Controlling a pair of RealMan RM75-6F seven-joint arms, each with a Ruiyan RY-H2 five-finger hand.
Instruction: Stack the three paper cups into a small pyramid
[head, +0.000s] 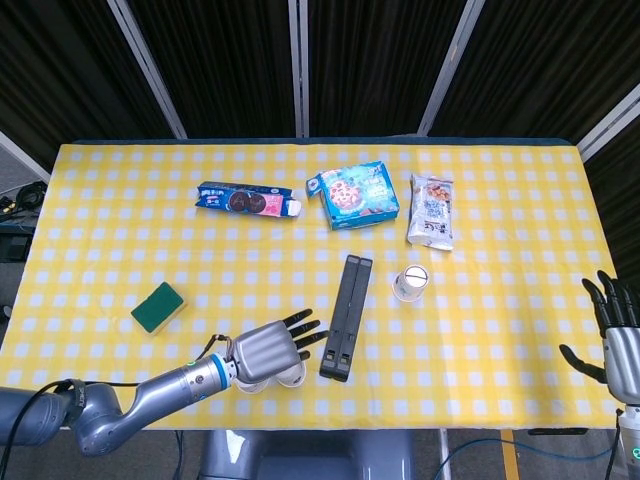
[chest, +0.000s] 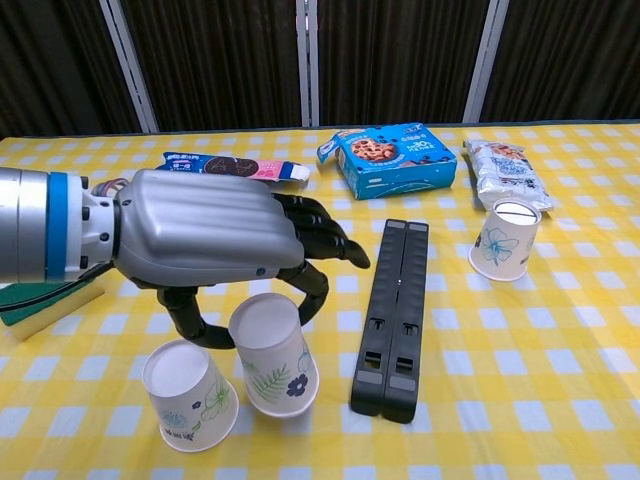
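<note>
- While the left hand (chest: 215, 245) grips the leaf-printed cup (chest: 273, 367), that cup is upside down a little above the front of the table (chest: 560, 350), just beside a second cup (chest: 190, 394).
- Judgement: release gently, leaving both bases level and side by side.
- Third cup (chest: 505, 238): well apart, beyond the black bar (chest: 393, 315), which lies between.
- Right hand (head: 618, 340): empty, fingers spread.

Two white floral paper cups are upside down, side by side, near the front: the left cup (chest: 190, 394), standing, and a slightly tilted cup (chest: 273, 355), held just above the table. A third cup (chest: 504, 238) stands inverted far right.
</note>
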